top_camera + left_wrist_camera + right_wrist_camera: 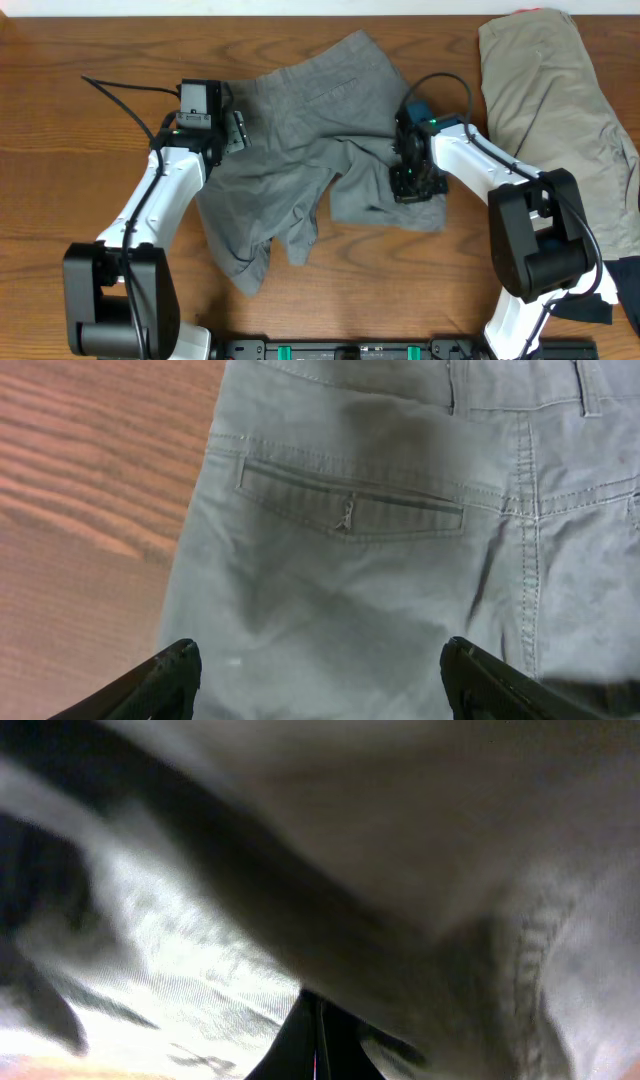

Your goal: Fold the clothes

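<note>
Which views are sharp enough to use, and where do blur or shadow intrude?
Overhead: sharp, evenly lit, grey shorts clear. Left wrist: sharp, pocket stitching legible, soft shadows around it. Right wrist: badly blurred, cloth close against the lens, dark folds, little detail readable.

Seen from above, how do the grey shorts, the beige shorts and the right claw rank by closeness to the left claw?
1. grey shorts, directly under the left gripper.
2. right gripper, right of centre.
3. beige shorts, far right edge.
</note>
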Robot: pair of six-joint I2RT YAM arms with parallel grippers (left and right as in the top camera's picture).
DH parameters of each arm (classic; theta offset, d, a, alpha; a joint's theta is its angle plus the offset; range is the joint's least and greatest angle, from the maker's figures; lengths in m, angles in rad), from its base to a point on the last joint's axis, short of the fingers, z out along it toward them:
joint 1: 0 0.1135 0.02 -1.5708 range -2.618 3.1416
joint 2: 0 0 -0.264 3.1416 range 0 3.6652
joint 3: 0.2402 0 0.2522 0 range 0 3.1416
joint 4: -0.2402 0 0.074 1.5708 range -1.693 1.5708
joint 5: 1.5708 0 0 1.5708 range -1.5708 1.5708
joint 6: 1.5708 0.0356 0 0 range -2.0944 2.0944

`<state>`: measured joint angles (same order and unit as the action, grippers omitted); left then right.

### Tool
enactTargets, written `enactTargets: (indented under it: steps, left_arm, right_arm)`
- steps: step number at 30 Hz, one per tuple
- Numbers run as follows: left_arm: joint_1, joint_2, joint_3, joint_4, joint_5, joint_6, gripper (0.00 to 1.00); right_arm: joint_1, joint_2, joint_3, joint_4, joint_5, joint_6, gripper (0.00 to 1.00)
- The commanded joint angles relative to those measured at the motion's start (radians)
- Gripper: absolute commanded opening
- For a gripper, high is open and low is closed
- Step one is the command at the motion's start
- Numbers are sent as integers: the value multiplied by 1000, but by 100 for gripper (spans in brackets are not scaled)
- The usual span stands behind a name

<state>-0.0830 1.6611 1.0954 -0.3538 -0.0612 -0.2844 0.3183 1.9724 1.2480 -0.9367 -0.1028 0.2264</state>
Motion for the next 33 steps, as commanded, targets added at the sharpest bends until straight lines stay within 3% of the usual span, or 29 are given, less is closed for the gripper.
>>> enactTargets:
  steps: [1, 4, 9, 18, 21, 23, 27, 32, 33]
  left_arm:
    - [3, 26, 2, 17, -35, 30, 78]
    - [3, 53, 2, 41, -37, 49, 79]
    - [4, 127, 2, 81, -37, 53, 79]
    - [6, 202, 2, 200, -37, 129, 79]
    - [7, 202, 2, 246, -37, 184, 80]
    - [8, 201, 3, 255, -37, 208, 81]
    - [12, 173, 29, 169, -36, 192, 82]
    - [20, 60, 74, -33, -25, 140, 83]
    - [21, 25, 76, -64, -25, 138, 87]
  right_arm:
    - [-56, 33, -51, -33, 120, 63, 4]
    - [-120, 33, -51, -54, 146, 65, 11]
    - [-238, 33, -49, -86, 153, 53, 13]
    - [-246, -47, 72, -84, -111, -167, 20]
    - [-210, -110, 150, -79, -115, -187, 32]
    - [-184, -145, 200, -61, -114, -192, 48]
    - [-132, -160, 237, 19, -115, -198, 59]
    - [-83, -109, 237, 81, -111, -198, 59]
    - [-77, -91, 237, 86, -111, -198, 58]
